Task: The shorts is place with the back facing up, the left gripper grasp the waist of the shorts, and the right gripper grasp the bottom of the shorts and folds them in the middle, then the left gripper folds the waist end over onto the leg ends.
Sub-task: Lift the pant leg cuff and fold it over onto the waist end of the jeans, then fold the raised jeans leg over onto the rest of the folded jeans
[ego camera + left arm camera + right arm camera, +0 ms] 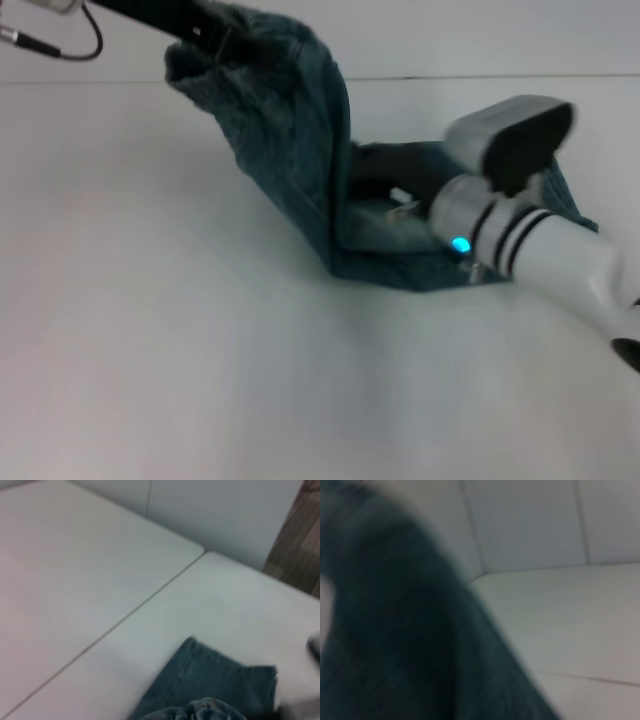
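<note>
The blue denim shorts (pixel 300 150) are lifted at one end and rest on the white table (pixel 150 330) at the other. At the top left, my left gripper (pixel 198 32) is shut on the gathered waist (pixel 215 60), so the cloth hangs from it in a slanted sheet. The low part of the shorts (pixel 400 262) lies flat. My right gripper (pixel 392 195) sits down among that denim, under its white arm (pixel 560 260). The left wrist view shows a denim edge (pixel 210 685). Close dark denim (pixel 395 630) fills much of the right wrist view. A leg end shows partly behind my right arm.
A seam (pixel 480 77) runs across the table's far side, with a pale wall (pixel 225 510) behind it. A black cable (pixel 70 48) hangs from the left arm. Wood-look floor (pixel 300 540) shows past the table's corner.
</note>
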You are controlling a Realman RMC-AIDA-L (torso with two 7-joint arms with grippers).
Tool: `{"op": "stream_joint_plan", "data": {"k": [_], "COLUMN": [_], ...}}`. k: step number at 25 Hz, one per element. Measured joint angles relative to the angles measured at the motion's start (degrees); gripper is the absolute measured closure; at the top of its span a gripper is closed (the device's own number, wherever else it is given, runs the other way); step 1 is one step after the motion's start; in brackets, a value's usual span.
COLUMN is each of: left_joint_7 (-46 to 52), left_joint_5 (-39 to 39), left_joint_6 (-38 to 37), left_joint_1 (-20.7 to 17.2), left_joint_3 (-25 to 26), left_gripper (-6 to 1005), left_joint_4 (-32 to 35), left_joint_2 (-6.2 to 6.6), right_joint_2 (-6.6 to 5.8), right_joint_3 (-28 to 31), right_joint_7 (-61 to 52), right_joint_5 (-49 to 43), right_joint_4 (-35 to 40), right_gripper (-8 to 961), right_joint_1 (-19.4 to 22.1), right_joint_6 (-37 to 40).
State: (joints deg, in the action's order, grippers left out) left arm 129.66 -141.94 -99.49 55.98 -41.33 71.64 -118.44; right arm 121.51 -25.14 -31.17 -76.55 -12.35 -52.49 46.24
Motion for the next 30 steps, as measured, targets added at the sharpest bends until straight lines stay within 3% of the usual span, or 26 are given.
{"op": "stream_joint_plan", "data": {"k": [5, 11, 17, 22, 30], "left_joint_7": [1.96, 2.84, 2.49, 1.27, -1.11], "left_joint_5": [2.99, 4.21, 4.24, 4.56, 8.02], "left_joint_6": [-1.82, -2.24, -2.23, -2.90, -1.68], "left_joint_1": [1.25, 1.54, 0.47, -0.89, -2.12], "left_joint_3": [-0.04, -0.03, -0.03, -0.17, -3.21], "left_gripper": [907, 907, 907, 908, 908], "left_joint_4": [1.86, 2.33, 1.94, 1.29, -2.68], "left_joint_2": [0.46, 0.74, 0.59, -0.09, -2.22], "right_joint_2": [0.03, 0.04, -0.04, -0.61, -1.31], "right_joint_3": [3.53, 16.99, 23.56, 26.47, 37.50], "right_joint_7": [5.05, 5.10, 5.04, 4.81, 4.60], "right_joint_5": [-6.22, -23.37, -30.93, -31.16, -30.76], "right_joint_4": [-6.17, -10.22, -11.47, -8.83, -1.43], "right_gripper": [944, 945, 946, 945, 942], "right_joint_1": [-2.92, -2.34, -0.80, 4.81, 15.39], "right_joint_6": [-1.01, -3.55, -6.12, -3.89, 11.57]}}
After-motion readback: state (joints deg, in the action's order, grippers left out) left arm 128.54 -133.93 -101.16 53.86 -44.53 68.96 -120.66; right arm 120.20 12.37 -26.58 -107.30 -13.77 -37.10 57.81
